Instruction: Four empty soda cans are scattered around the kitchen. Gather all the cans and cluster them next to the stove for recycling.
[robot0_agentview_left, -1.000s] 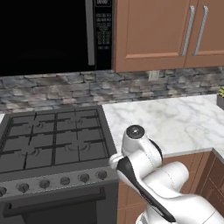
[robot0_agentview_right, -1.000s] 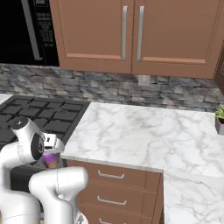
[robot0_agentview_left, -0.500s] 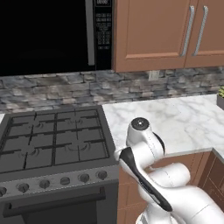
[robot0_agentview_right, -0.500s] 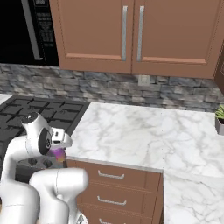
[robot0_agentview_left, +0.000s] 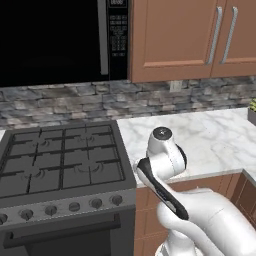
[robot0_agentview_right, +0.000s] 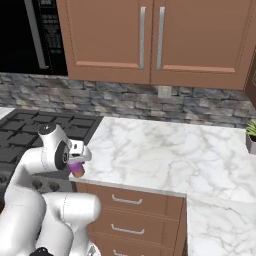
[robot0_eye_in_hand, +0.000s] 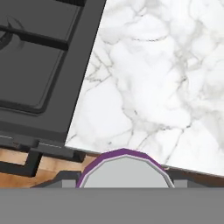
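Fingers clamped on purple-pink soda can (robot0_agentview_right: 76, 170), held just off the table's (robot0_agentview_right: 150, 155) front edge, beside the stove (robot0_agentview_left: 60, 165). Lift enough to clear the edge, carry onto marble right by stove side, keep upright, lower fully before release.

White marble counter (robot0_agentview_right: 150, 155) beside the stove (robot0_agentview_left: 60, 165), potted plant (robot0_agentview_right: 250, 136) at far end.

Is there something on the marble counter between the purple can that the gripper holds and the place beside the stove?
Nothing visible stands in the way. The gripper holds the purple can at the front edge of the marble counter, close to the stove. In the hand view, the counter strip beside the stove is bare marble.
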